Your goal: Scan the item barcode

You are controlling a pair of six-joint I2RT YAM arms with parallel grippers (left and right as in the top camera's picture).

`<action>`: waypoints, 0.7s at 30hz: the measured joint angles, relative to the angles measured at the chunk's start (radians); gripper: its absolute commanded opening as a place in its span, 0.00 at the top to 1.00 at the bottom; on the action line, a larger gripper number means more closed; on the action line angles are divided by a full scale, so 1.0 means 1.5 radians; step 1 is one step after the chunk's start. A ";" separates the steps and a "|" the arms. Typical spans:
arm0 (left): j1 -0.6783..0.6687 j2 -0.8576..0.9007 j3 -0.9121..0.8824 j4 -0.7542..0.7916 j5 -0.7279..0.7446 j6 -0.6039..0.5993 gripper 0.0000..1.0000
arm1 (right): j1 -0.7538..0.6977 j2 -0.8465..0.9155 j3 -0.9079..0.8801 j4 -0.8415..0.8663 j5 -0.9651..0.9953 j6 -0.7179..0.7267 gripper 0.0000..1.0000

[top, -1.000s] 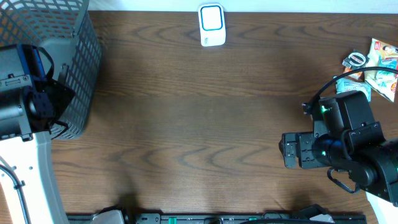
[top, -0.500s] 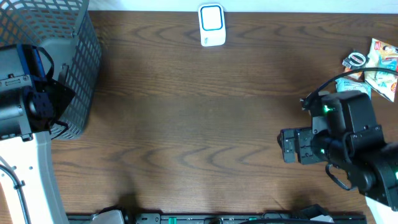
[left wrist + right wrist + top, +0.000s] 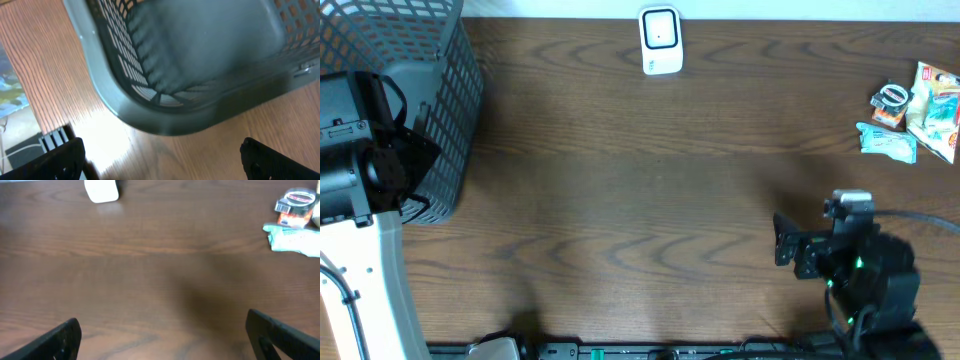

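Note:
The white scanner (image 3: 660, 40) with a blue screen stands at the table's far edge; it also shows in the right wrist view as the scanner (image 3: 101, 190). The items lie at the far right: a tape roll pack (image 3: 892, 98), a teal packet (image 3: 887, 142) and a snack bag (image 3: 938, 105). The tape pack (image 3: 296, 201) and teal packet (image 3: 292, 235) sit well ahead and to the right of my right gripper (image 3: 165, 337), which is open over bare wood. My right gripper (image 3: 790, 243) is near the front right. My left gripper (image 3: 162, 157) is open and empty beside the basket.
A grey mesh basket (image 3: 420, 70) fills the far left corner, and its rounded corner (image 3: 165, 125) is right in front of the left fingers. The left arm (image 3: 355, 160) stands beside it. Brown wood table (image 3: 620, 200) lies between scanner and arms.
My right arm has pulled back toward the front edge, uncovering the teal packet. The left arm has not moved. Both grippers stayed open.

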 measured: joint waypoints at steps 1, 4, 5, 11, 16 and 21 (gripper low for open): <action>0.000 0.000 0.000 0.000 0.000 0.000 0.02 | -0.004 -0.029 -0.035 0.028 -0.008 -0.010 0.01; 0.000 0.000 0.000 0.000 0.000 0.000 0.02 | -0.007 -0.103 -0.140 0.129 -0.038 -0.040 0.01; 0.000 0.000 0.000 0.000 0.000 0.000 0.02 | -0.007 -0.121 -0.168 0.159 -0.047 -0.046 0.01; 0.000 0.000 0.000 0.000 0.000 0.000 0.03 | -0.032 -0.203 -0.314 0.347 -0.089 -0.066 0.01; 0.000 0.000 0.000 0.000 0.000 0.000 0.02 | -0.038 -0.243 -0.402 0.485 -0.101 -0.071 0.01; 0.000 0.000 0.000 0.000 0.000 0.000 0.02 | -0.039 -0.272 -0.437 0.513 -0.102 -0.072 0.01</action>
